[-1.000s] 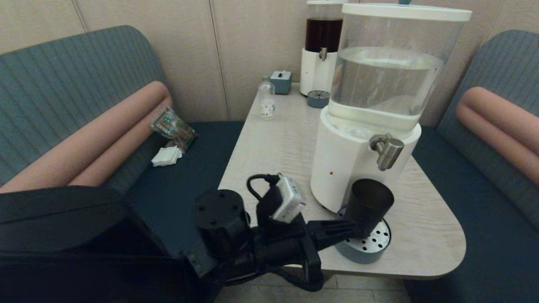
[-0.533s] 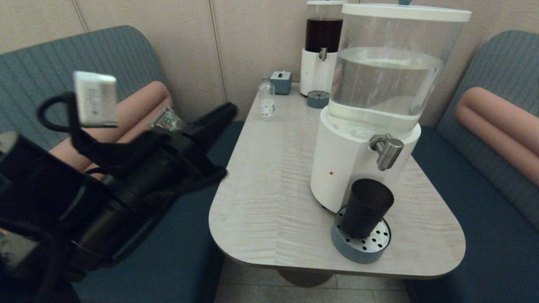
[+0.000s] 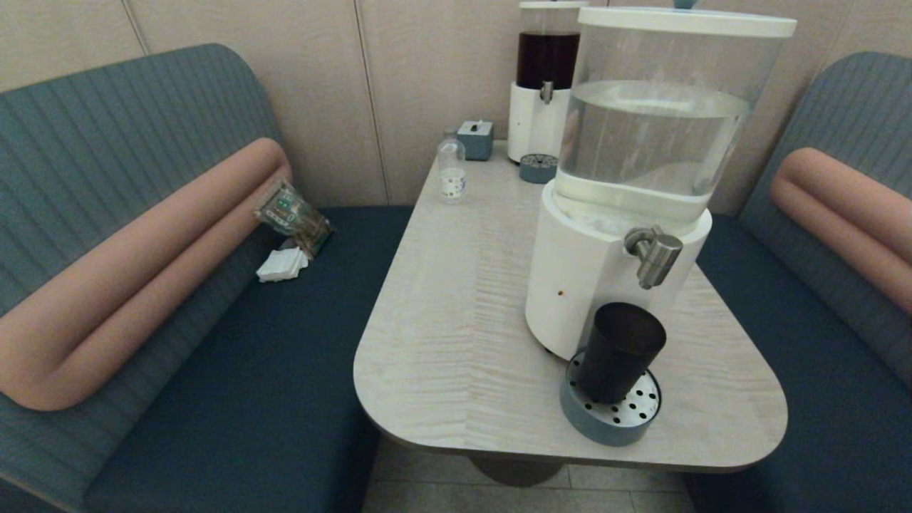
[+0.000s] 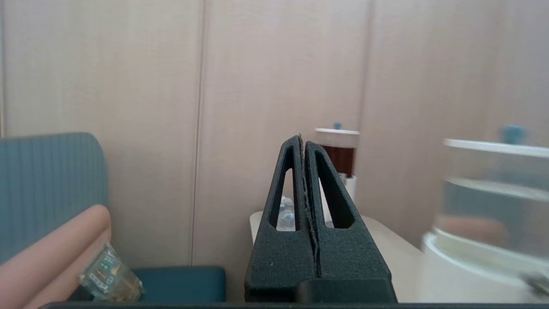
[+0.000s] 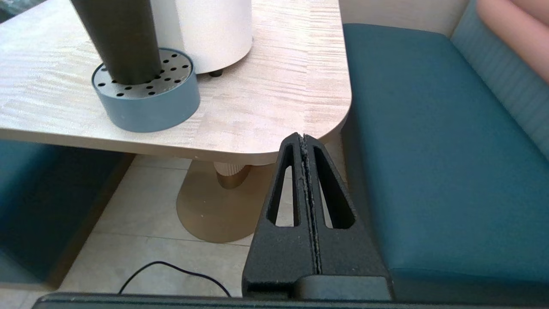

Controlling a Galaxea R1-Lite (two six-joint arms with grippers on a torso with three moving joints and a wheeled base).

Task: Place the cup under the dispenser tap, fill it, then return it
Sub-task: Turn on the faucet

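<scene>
The matte black cup stands upright on the round blue-grey drip tray, right below the brushed-steel dispenser tap of the big white-based dispenser. In the right wrist view the cup rises from the drip tray. No arm shows in the head view. My left gripper is shut and empty, held off the table's left side and facing the wall. My right gripper is shut and empty, low beyond the table's near right corner.
The wooden table also carries a slim dark-liquid dispenser, a small clear bottle and a little blue box at the back. Blue benches flank it; a snack packet and a tissue lie on the left bench.
The left arm, whose gripper was at the cup one second ago, swung back to the left and has left the head view. The cup stays on the drip tray.
</scene>
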